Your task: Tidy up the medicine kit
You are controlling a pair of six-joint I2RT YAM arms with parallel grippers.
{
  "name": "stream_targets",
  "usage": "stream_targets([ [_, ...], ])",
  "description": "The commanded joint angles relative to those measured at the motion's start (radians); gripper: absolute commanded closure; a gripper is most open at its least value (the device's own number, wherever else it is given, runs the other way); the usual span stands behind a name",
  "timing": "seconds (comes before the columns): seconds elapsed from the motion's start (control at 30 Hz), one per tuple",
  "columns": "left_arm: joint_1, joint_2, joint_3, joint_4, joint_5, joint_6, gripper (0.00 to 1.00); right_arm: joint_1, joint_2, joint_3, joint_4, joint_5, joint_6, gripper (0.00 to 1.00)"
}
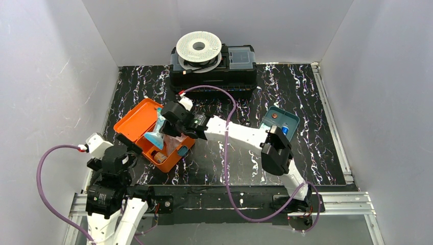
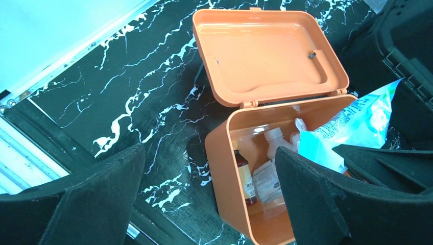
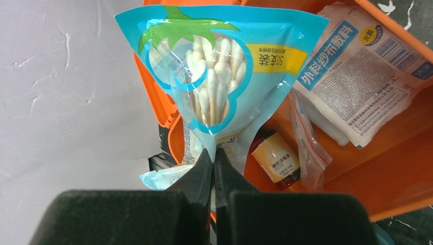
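Your right hand (image 3: 214, 159) is clamped on the middle of a swab bag (image 3: 214, 71), holding it over the open kit (image 1: 135, 122), which sits at the left of the counter (image 1: 316, 102). Your left hand (image 2: 209, 150) hangs beside the kit, fingers apart.

Orange all over the medicine kit (image 2: 265, 51). Black veined with white on the surface (image 1: 306, 102). Turquoise with a green leaf and yellow label on the swab pouch (image 3: 219, 66). White with blue print on the gauze pack (image 3: 357, 71).
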Motion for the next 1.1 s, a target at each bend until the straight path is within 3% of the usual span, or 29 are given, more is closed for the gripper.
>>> stream_targets([
  [0.0, 0.003, -0.014, -0.012, -0.025, -0.082, -0.011, 0.01, -0.002, 0.035, 0.059, -0.029, 0.005, 0.079, 0.99],
  [0.2, 0.000, -0.034, -0.011, -0.039, -0.082, -0.013, 0.01, -0.015, 0.035, -0.001, -0.024, -0.015, 0.134, 0.99],
  [0.33, 0.000, -0.039, -0.009, -0.044, -0.088, -0.015, 0.00, -0.027, 0.032, -0.029, -0.015, -0.046, 0.140, 0.90],
  [0.43, 0.000, -0.038, -0.010, -0.044, -0.088, -0.019, 0.00, -0.029, 0.038, -0.029, -0.029, -0.059, 0.138, 0.70],
  [0.6, 0.000, -0.033, -0.011, -0.041, -0.085, -0.016, 0.01, -0.030, 0.026, -0.036, -0.023, -0.062, 0.107, 0.47],
  [0.87, 0.001, -0.026, -0.011, -0.035, -0.067, -0.009, 0.01, -0.030, -0.078, -0.016, -0.038, 0.000, -0.060, 0.46],
  [1.07, 0.000, -0.019, -0.018, -0.016, -0.033, 0.011, 0.00, -0.050, -0.204, -0.096, -0.051, 0.039, -0.222, 0.45],
])
